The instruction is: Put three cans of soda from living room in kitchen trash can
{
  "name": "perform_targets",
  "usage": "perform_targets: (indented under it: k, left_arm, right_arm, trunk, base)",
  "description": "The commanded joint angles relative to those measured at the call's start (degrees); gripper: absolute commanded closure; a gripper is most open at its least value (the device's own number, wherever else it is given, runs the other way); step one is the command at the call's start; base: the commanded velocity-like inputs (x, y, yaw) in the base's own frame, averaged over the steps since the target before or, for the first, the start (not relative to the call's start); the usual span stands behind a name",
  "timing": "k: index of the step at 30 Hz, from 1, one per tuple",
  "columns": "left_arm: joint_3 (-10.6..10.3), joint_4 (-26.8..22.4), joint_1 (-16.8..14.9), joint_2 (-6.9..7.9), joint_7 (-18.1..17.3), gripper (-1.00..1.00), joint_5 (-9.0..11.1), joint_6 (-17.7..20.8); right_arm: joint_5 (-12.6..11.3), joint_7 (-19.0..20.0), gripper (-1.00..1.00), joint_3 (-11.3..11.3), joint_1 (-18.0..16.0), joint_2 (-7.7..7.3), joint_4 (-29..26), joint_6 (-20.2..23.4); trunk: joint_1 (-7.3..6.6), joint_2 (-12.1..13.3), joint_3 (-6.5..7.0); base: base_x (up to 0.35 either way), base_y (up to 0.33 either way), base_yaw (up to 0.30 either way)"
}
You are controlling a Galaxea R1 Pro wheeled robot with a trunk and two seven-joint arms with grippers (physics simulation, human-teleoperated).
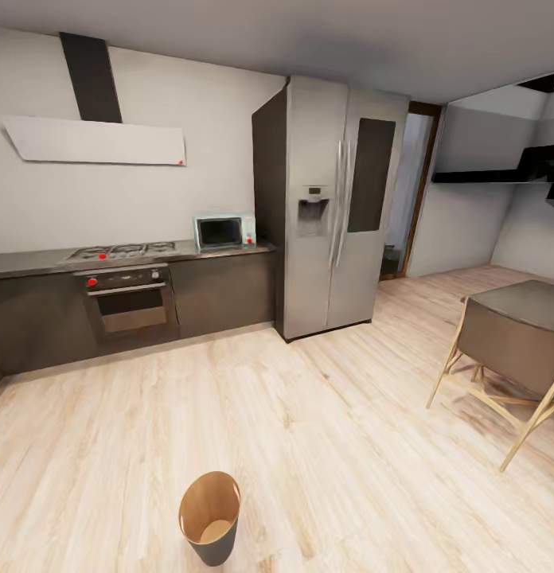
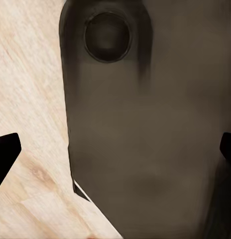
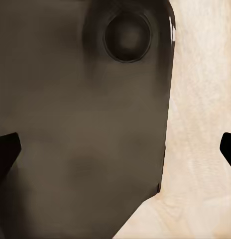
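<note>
Kitchen: bin point(image 1: 210, 517) upright on wood floor point(image 1: 325, 430) before fridge point(image 1: 333, 207). Left gripper point(image 2: 115, 149) and right gripper point(image 3: 115, 149) spread apart, empty.

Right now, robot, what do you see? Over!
Both end effectors open, empty. Dark grey round bin with tan inside stands on wood floor, close ahead. Path looks open. No soda cans seen.

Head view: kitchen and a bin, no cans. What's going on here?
The robot is in the kitchen, holding nothing. The dark grey round bin with a tan wood-like inside stands upright on the light wood floor close in front, and what shows of its inside holds no can. Behind it are the dark grey cabinets and the tall steel two-door fridge. Both wrist views show open fingertips with nothing between them, over a dark part of the robot's body and the floor.
</note>
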Motion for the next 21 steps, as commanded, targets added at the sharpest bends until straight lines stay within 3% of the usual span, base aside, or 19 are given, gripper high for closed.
perform_targets:
  k: [1, 21]
  left_arm:
    - [0.11, -0.32, -0.27, 0.33, -0.30, -1.00, -0.28, 0.10]
    - [0.03, -0.46, -0.27, 0.75, -0.41, -1.00, -0.39, -0.18]
  right_arm:
    - [0.30, 0.30, -1.00, 0.31, -0.06, -0.33, -0.30, 0.30]
    - [0.81, 0.55, -1.00, 1.05, -0.02, -0.76, -0.62, 0.15]
  trunk:
    - [0.00, 0.01, 0.00]
    - [0.00, 0.01, 0.00]
  base:
    - [0.000, 0.000, 0.000]
    - [0.000, 0.000, 0.000]
